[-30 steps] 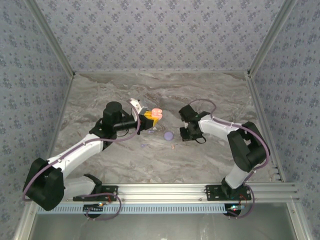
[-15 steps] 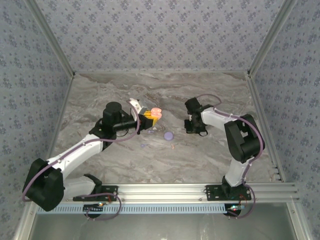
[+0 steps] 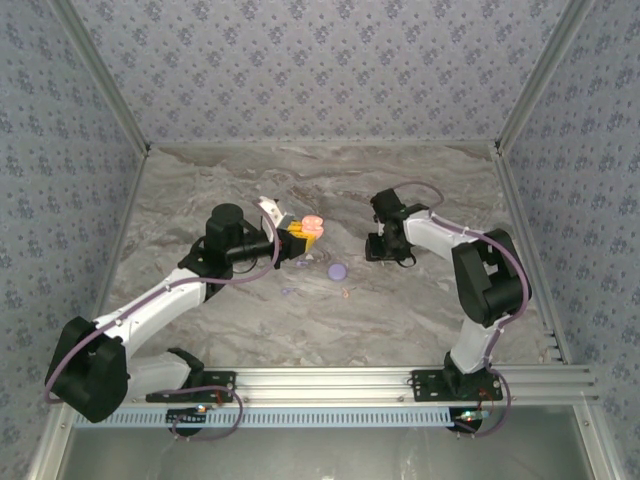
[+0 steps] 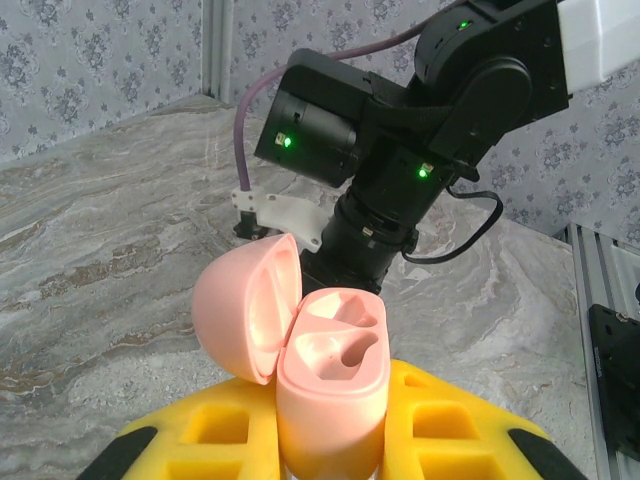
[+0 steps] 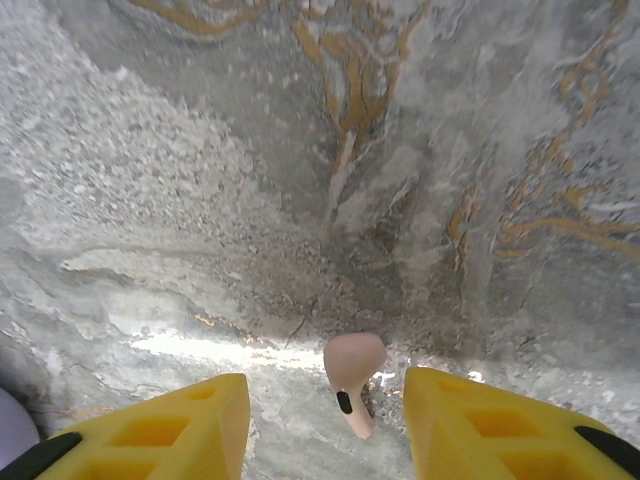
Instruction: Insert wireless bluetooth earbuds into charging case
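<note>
The right gripper [image 5: 325,380] hangs low over the grey veined marble tabletop [image 5: 450,150], its yellow fingers [image 5: 480,420] parted and released. A small pale pink plastic earbud [image 5: 352,368] lies on the stone between them, touching neither. The earbud's long axis runs roughly along the gap. Its rounded head is on the far side and its slim stem, with a dark mark, points back toward the wrist camera and slightly rightward in that view. The left gripper [image 4: 330,425] is clenched on a pale pink, rounded plastic charging case [image 4: 330,385] and holds it off the table. The case stands upright, its hinged lid [image 4: 245,320] swung open to the left in the left wrist view and its moulded sockets facing up. From above, a lavender round disc [image 3: 337,270] lies on the table between the two grippers.
</note>
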Controlling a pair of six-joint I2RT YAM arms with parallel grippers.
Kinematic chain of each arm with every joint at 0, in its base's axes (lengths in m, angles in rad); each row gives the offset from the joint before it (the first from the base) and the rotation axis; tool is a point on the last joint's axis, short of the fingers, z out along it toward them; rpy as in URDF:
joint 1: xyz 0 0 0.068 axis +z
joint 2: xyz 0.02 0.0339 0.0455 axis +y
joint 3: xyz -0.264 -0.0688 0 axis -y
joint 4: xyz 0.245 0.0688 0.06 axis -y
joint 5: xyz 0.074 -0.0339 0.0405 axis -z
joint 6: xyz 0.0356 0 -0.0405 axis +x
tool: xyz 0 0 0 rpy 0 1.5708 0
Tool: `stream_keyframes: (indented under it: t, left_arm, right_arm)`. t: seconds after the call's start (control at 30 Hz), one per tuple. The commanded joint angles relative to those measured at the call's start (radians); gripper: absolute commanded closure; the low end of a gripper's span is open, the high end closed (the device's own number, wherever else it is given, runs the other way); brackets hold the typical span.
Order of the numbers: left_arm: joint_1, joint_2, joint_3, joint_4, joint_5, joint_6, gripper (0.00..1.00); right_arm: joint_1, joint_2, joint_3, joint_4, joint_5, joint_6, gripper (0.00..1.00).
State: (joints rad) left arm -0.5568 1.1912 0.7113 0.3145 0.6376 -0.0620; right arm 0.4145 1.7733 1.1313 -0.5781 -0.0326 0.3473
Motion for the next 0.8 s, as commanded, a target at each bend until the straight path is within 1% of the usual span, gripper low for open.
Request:
stream_keyframes:
  t: [0.0,0.1,0.13,0.2,0.43,0.77]
  left_arm:
    - [-0.005,-0.015,0.005,0.008,0.0,0.006,0.81]
    - [-0.005,-0.015,0.004,0.008,-0.002,0.007,0.81]
    - [-0.005,-0.015,0.005,0.009,-0.001,0.008,0.82]
    - [-0.006,-0.015,0.005,0.008,-0.003,0.008,0.81]
    - [-0.005,-0.013,0.005,0.007,-0.004,0.008,0.82]
    - [-0.005,-0.013,0.005,0.008,-0.002,0.008,0.81]
  right_arm:
    - [-0.01,-0.006,0.044,-0.054,0.007,-0.027,0.54]
    - [-0.01,0.018,0.053,-0.075,0.001,-0.043,0.55]
    - [-0.01,0.025,0.09,-0.083,0.001,-0.045,0.55]
    - [-0.01,0.033,0.099,-0.091,0.003,-0.05,0.55]
    - [-0.01,0.062,0.115,-0.106,0.014,-0.053,0.58]
    - [-0.011,0.097,0.127,-0.114,0.028,-0.051,0.59]
